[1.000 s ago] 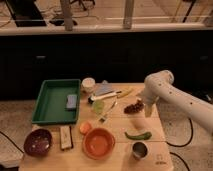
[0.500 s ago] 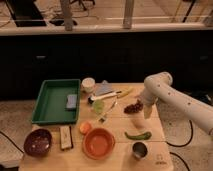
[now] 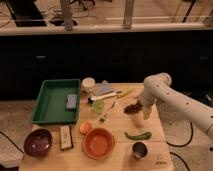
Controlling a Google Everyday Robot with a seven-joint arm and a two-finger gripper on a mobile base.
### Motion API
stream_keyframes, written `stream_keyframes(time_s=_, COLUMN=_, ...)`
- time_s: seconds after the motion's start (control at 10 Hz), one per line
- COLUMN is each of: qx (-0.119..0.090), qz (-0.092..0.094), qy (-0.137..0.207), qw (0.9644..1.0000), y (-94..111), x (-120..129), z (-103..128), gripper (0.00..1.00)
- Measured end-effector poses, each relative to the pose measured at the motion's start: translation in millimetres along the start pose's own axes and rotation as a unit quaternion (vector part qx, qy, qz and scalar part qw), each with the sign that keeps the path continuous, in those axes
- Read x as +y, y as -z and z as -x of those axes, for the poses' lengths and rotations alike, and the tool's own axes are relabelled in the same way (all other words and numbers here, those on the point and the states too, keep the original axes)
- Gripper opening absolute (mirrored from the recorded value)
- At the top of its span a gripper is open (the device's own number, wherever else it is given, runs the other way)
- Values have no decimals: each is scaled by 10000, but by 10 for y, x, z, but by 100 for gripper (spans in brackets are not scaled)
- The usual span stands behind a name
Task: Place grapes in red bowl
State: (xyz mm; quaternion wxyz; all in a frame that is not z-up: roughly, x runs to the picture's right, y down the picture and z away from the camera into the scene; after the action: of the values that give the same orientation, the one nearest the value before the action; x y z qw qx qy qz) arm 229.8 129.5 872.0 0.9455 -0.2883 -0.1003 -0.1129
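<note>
The grapes point(image 3: 132, 107), a small dark red-purple bunch, lie on the wooden table point(image 3: 117, 160) near its right side. My gripper point(image 3: 141, 116) hangs from the white arm that reaches in from the right. It sits just right of and slightly in front of the grapes, with its pale fingers open and pointing down. Nothing is held. The red bowl point(image 3: 98, 143), wide and orange-red, stands empty near the table's front edge, to the left of and nearer than the grapes.
A green pepper point(image 3: 138, 135) and a small steel cup point(image 3: 139, 149) lie between the gripper and the front edge. A green tray point(image 3: 50, 107) holding a blue sponge point(image 3: 71, 101) is on the left. A dark purple bowl point(image 3: 38, 142) sits front left, and small items crowd the middle.
The gripper has moved a little to the left and down, closer to the grapes. Nothing on the table has moved.
</note>
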Motion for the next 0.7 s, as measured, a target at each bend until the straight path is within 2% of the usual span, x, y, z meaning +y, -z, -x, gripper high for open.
stream_keyframes(time_s=0.7, qx=-112, qz=76, qy=-193, qw=9997, y=-140, x=40, z=-33, gripper=80)
